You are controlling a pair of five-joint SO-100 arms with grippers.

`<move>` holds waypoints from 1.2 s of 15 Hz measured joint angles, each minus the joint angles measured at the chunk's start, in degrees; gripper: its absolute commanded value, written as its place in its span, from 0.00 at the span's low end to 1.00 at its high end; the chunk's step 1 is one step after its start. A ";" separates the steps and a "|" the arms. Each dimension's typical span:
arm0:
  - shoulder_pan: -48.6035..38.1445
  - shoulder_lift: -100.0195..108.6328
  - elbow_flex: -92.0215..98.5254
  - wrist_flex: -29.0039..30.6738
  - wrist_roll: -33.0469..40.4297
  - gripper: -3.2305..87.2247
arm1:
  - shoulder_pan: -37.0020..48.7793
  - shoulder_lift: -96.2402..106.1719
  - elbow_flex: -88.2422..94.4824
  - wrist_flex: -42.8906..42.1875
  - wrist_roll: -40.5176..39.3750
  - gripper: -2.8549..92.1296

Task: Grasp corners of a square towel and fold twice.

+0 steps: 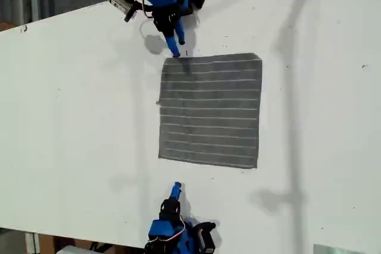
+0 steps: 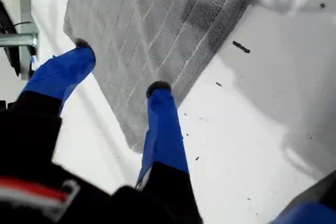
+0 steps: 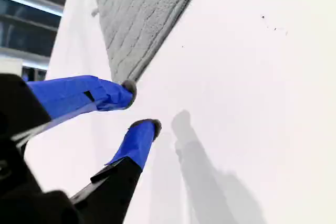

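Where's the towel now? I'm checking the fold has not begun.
The towel lies flat and unfolded mid-table in the exterior view, between the two arms, with my first gripper at its upper-left corner.

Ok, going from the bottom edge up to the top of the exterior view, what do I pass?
My second hand → bare table → towel → my first hand

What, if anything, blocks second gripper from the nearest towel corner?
Likely reachable, yes. My second gripper is open, short of the towel, with only bare table between its jaws and the corner.
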 measured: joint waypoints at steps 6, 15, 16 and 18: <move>4.48 0.00 -0.35 0.79 -23.73 0.20 | -0.53 0.00 0.00 0.00 1.23 0.30; 10.99 -19.16 -18.72 -1.32 -21.53 0.21 | -1.49 -74.36 -48.16 -1.14 -20.13 0.36; 12.39 -33.13 -27.33 -2.72 -20.48 0.21 | -3.34 -79.19 -50.71 0.09 -19.95 0.37; 13.10 -57.39 -38.50 -6.15 -18.63 0.22 | -12.92 -83.50 -52.56 2.64 -14.33 0.38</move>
